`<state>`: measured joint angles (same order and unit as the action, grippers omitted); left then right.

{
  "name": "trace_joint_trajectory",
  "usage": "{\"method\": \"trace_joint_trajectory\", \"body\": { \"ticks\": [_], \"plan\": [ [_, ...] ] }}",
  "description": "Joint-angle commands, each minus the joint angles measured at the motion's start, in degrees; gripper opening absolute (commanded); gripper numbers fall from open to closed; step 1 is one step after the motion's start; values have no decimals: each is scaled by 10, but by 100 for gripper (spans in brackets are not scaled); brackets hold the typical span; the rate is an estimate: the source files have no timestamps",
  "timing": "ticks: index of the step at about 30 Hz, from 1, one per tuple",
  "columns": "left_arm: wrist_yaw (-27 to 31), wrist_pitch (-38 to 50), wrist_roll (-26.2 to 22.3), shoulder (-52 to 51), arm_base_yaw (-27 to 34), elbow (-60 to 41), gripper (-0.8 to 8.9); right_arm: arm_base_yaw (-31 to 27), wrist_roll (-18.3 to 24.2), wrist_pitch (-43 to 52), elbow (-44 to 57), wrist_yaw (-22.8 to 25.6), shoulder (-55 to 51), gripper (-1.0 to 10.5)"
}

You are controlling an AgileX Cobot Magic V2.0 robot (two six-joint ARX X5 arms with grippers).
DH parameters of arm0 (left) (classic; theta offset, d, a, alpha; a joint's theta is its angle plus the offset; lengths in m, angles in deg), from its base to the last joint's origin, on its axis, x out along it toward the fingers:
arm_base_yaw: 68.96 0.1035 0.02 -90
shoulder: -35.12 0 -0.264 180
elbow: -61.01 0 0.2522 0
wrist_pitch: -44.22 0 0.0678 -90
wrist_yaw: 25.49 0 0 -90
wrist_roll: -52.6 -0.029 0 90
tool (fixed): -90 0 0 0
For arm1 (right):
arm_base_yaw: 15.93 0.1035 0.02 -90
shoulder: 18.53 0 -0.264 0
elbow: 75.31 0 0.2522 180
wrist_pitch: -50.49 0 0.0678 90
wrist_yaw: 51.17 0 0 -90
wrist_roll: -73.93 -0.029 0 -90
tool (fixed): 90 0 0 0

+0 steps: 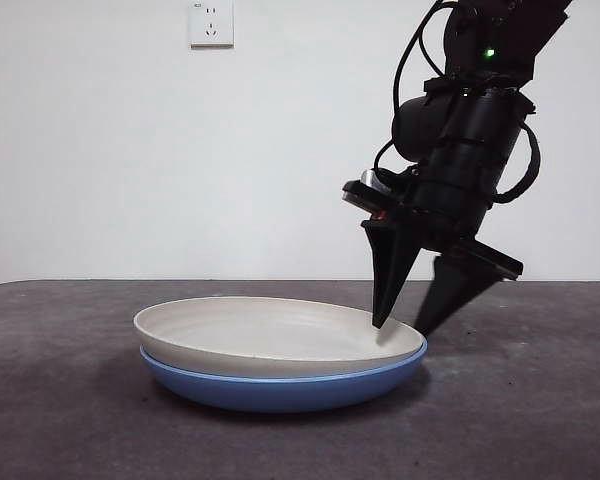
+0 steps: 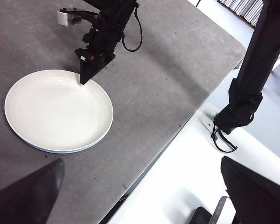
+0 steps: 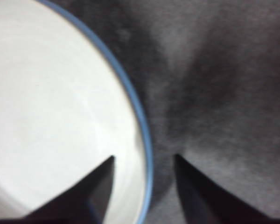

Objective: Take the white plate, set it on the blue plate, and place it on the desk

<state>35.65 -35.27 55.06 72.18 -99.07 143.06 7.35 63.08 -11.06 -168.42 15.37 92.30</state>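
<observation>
The white plate (image 1: 270, 330) lies nested in the blue plate (image 1: 280, 390), which rests on the desk (image 1: 540, 400). My right gripper (image 1: 400, 326) is open and points down at the stack's right rim, one jaw over the white plate's inside, the other outside over the desk. The right wrist view shows the blue plate's rim (image 3: 135, 107) running between the two jaws of the right gripper (image 3: 144, 157), beside the white plate (image 3: 51, 116). My left gripper (image 2: 141, 161) is open and empty, high above the desk's edge, far from the white plate (image 2: 56, 109).
The desk's edge (image 2: 177, 135) runs near the left gripper, with a white surface beyond it. A black arm post (image 2: 252, 70) stands there. A wall socket (image 1: 211, 22) is on the white wall behind.
</observation>
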Motion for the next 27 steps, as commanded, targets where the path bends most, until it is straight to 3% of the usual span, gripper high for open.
{"method": "trace_joint_trajectory", "body": {
  "ticks": [1,5,13,27],
  "plan": [
    [-4,6,-3,3,-2,5,634,-3,4,-7,-14,22,-7,324],
    [-4,6,-3,3,-2,5,634,-13,4,-16,-15,33,-56,466],
    [-4,0,-3,3,-4,5,634,-8,8,-102,-14,104,-226,572],
    [-4,-5,-3,3,-5,5,634,56,-5,-256,-3,161,-511,582]
  ]
}}
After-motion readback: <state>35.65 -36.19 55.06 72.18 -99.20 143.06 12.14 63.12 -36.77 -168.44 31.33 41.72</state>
